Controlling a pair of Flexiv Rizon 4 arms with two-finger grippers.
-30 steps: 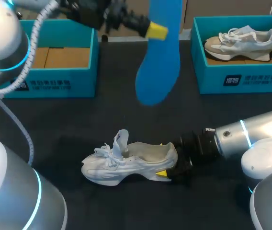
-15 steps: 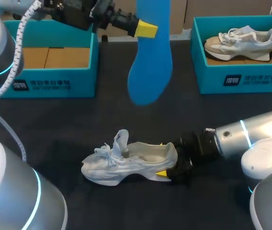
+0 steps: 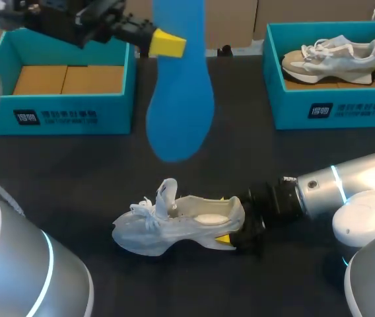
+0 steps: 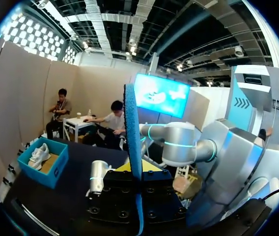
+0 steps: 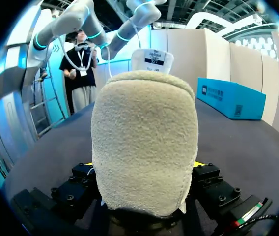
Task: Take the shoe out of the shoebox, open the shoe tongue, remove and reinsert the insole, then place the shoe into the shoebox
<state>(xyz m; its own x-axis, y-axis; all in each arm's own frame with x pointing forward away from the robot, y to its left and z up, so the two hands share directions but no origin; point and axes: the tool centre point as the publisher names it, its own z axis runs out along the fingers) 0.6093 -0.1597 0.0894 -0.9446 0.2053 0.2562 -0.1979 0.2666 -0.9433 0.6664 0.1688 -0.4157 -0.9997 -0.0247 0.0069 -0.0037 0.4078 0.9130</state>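
A white shoe (image 3: 174, 221) lies on the black table, toe to the left, tongue raised and its inside showing. My right gripper (image 3: 230, 234) is shut on its heel. In the right wrist view the fuzzy heel (image 5: 144, 142) fills the space between the fingers of the right gripper (image 5: 143, 166). High over the table's far middle hangs the blue insole (image 3: 177, 112), toe end down, with my left gripper (image 3: 164, 43) shut on its upper part. In the left wrist view the insole (image 4: 132, 128) stands edge-on in the left gripper (image 4: 137, 169).
A teal shoebox (image 3: 68, 115) with a bare cardboard floor stands at the far left. A second teal box (image 3: 333, 109) at the far right holds a beige and white shoe (image 3: 333, 56). Black tabletop lies between the boxes and the shoe.
My left arm has carried the blue insole to the left, toward the left shoebox. The shoe and my right arm have stayed put.
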